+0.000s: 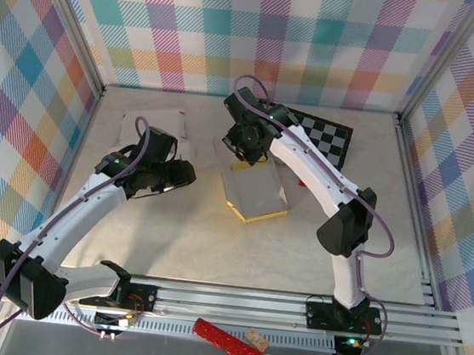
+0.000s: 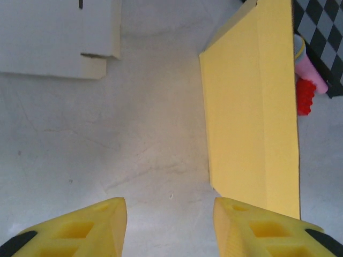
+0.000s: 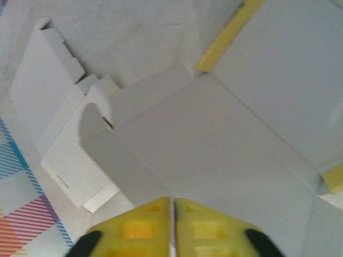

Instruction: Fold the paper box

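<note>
- Paper box (image 1: 256, 195) is partly folded; the checkerboard (image 1: 325, 138) is just beyond its far-right side.
- Left gripper (image 2: 169, 208): released, empty, just left of the box.
- Right gripper (image 3: 172, 201): clenched, over the box's far flap.

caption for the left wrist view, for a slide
Open left hand above the pale tabletop, yellow paper box panel at right, flat white cardboard sheet upper left.

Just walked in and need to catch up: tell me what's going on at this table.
Two robot arms are working on a white-and-yellow paper box lying partly flat mid-table. The right tool, shut, is over a white flap at the box's far end. The left tool is open above bare table beside the box, holding nothing.
</note>
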